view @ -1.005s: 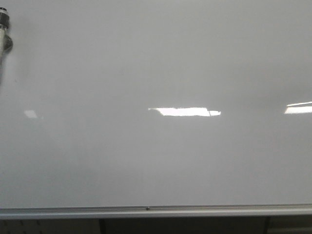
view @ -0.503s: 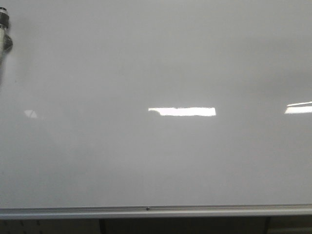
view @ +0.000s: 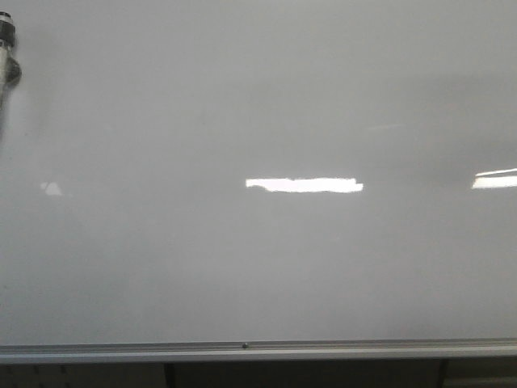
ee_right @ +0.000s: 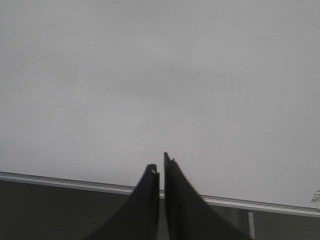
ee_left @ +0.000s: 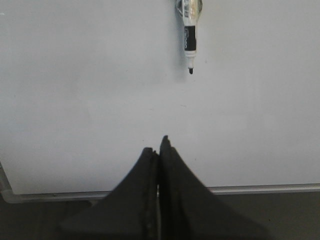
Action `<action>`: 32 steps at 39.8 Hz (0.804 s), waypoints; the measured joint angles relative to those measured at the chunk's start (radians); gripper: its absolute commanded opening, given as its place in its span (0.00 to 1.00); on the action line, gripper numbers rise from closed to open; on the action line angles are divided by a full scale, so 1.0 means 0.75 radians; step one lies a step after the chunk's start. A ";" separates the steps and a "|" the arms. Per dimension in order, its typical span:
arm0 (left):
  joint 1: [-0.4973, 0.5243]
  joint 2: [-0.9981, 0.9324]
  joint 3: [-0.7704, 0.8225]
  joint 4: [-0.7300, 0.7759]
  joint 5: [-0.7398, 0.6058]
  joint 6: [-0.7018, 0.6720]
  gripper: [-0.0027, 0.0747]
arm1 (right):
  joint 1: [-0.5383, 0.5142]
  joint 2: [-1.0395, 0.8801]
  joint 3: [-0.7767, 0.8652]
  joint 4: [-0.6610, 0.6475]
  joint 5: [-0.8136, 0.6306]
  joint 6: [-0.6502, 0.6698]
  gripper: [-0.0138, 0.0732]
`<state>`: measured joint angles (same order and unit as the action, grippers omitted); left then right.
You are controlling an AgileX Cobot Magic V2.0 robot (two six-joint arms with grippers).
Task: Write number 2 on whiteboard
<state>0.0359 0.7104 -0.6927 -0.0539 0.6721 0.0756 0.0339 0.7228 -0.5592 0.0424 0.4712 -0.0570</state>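
Observation:
The whiteboard fills the front view, pale grey and glossy, with a silver rail along its near edge. No number 2 shows on it in any view. A marker with a black tip lies on the board in the left wrist view, apart from my left gripper, which is shut and empty near the board's rail. The marker's end also shows at the far left of the front view. My right gripper is shut and empty over the board's near edge. Neither gripper shows in the front view.
Bright white light reflections sit on the board, with another at the right edge. A dark gap with frame posts lies below the rail. The rail also shows in the right wrist view.
Only the light reflections on the board shift slightly. The marker has not moved.

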 measured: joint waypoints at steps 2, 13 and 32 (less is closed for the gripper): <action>0.000 0.011 0.000 0.000 0.000 0.000 0.33 | 0.000 0.006 0.000 0.000 0.005 0.000 0.63; 0.000 0.017 0.000 0.000 -0.005 0.003 0.74 | 0.000 0.009 0.000 0.000 0.008 0.000 0.90; -0.092 0.245 -0.122 -0.027 -0.074 0.003 0.74 | 0.000 0.009 0.000 0.000 0.008 0.000 0.90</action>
<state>-0.0330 0.8940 -0.7845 -0.0739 0.6166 0.0782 0.0339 0.7295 -0.5592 0.0424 0.4773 -0.0570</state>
